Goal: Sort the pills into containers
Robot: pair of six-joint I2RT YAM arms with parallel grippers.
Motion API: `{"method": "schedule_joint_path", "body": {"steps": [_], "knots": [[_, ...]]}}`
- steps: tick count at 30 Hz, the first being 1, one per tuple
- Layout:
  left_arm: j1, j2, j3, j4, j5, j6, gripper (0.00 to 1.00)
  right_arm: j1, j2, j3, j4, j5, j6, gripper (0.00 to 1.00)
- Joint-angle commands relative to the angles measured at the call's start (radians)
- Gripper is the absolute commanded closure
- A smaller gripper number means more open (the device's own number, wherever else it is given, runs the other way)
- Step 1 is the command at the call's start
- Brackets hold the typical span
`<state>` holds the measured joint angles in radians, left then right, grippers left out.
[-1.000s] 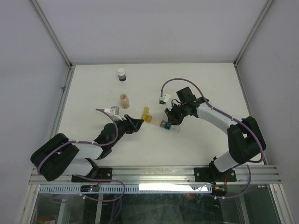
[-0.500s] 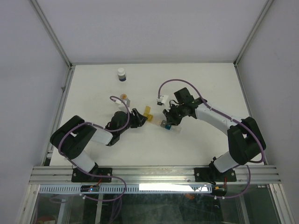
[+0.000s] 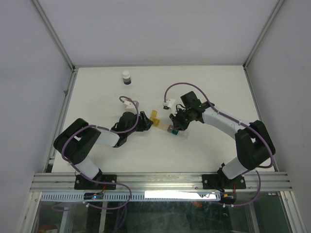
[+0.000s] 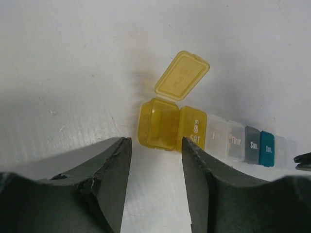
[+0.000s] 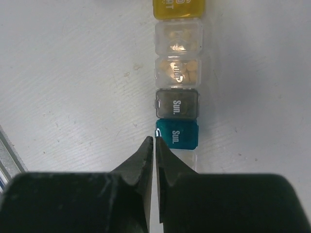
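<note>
The containers are a strip of joined compartments (image 3: 167, 127). In the left wrist view its end yellow compartment (image 4: 158, 124) stands open with its lid (image 4: 182, 75) flipped up; a shut yellow one (image 4: 193, 130), clear ones, a grey one and a teal one (image 4: 267, 148) follow. My left gripper (image 4: 154, 154) is open and empty just short of the open yellow compartment, and it also shows in the top view (image 3: 147, 122). My right gripper (image 5: 154, 141) is shut, its tips at the left corner of the teal lid (image 5: 177, 134). Beige pills (image 5: 187, 73) lie in two clear compartments.
A white-capped, dark-bottomed bottle (image 3: 126, 76) stands at the back left of the table (image 3: 204, 87). A metal rail (image 3: 160, 180) runs along the near edge. The enclosure's walls close off the sides and back.
My left gripper has come down beside the strip's yellow end; its wrist now covers the small pill jar. The right arm has hardly moved.
</note>
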<state>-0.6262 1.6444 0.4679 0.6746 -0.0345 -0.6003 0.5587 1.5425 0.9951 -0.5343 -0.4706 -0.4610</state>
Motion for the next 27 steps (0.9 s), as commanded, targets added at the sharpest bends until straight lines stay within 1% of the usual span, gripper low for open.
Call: {"method": "schedule_joint_path", "body": {"steps": [1,9,14,20,23,24,27], "knots": [[0.016,-0.039,0.071,-0.036,-0.037,0.079,0.54,0.000,-0.031,0.037,0.047,0.013,0.016,0.92],[0.029,0.017,0.140,-0.075,-0.009,0.109,0.54,0.001,0.016,0.027,0.040,0.049,0.011,0.93],[0.034,0.070,0.165,-0.077,0.023,0.112,0.55,-0.018,0.137,0.035,-0.038,0.066,-0.018,0.95],[0.039,0.089,0.175,-0.079,0.061,0.119,0.57,-0.052,0.115,0.039,-0.044,0.033,-0.014,0.95],[0.041,0.079,0.178,-0.081,0.069,0.120,0.57,-0.069,0.076,0.045,-0.048,-0.050,-0.021,0.92],[0.040,0.072,0.175,-0.081,0.070,0.121,0.56,-0.074,0.056,0.046,-0.050,-0.087,-0.028,0.89],[0.041,0.042,0.171,-0.086,0.078,0.120,0.56,-0.100,-0.011,0.042,-0.047,-0.182,-0.045,0.76]]}}
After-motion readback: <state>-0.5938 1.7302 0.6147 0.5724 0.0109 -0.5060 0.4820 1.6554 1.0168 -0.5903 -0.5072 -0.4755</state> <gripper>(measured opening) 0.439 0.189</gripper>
